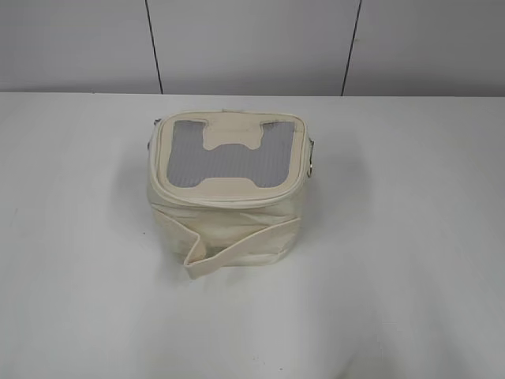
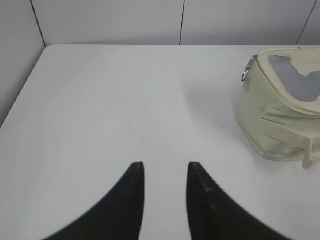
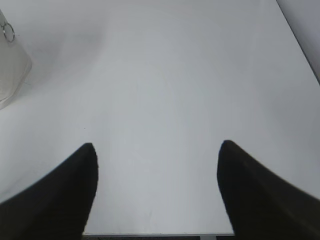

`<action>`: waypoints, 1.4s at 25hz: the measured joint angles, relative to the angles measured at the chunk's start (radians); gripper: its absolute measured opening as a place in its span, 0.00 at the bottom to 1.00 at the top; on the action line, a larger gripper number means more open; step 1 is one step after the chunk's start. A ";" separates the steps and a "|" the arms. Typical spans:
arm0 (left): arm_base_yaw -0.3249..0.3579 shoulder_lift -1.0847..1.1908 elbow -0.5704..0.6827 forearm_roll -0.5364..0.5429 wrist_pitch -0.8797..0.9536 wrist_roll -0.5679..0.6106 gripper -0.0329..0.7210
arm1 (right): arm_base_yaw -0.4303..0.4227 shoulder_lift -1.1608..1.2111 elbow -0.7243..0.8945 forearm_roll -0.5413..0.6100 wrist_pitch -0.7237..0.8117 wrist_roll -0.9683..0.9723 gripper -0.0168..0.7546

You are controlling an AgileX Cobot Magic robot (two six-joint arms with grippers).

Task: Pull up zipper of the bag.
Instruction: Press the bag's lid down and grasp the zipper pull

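Note:
A cream bag (image 1: 225, 185) with a grey mesh panel on its lid stands on the white table (image 1: 410, 237), a loose strap hanging at its front. Its zipper pull does not show clearly. In the left wrist view the bag (image 2: 277, 110) is at the far right, with a metal ring (image 2: 244, 76) on its side. My left gripper (image 2: 165, 167) is open and empty over bare table, well left of the bag. In the right wrist view only the bag's edge (image 3: 12, 70) and a ring (image 3: 8, 33) show at the far left. My right gripper (image 3: 157, 147) is wide open and empty. Neither gripper appears in the exterior view.
A grey panelled wall (image 1: 252, 43) stands behind the table. The table's left edge (image 2: 22, 95) shows in the left wrist view, and its right edge (image 3: 300, 45) and near edge (image 3: 155, 233) show in the right wrist view.

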 joint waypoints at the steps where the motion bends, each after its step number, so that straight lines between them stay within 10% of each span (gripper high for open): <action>1: 0.000 0.000 0.000 0.000 0.000 0.000 0.35 | 0.000 0.000 0.000 0.000 0.000 -0.001 0.77; 28: 0.000 0.000 0.000 0.000 0.000 0.000 0.35 | 0.000 0.000 0.000 0.008 0.000 -0.007 0.77; 35: 0.000 0.000 0.000 0.000 0.000 0.000 0.35 | -0.001 0.173 -0.026 0.275 -0.106 -0.195 0.77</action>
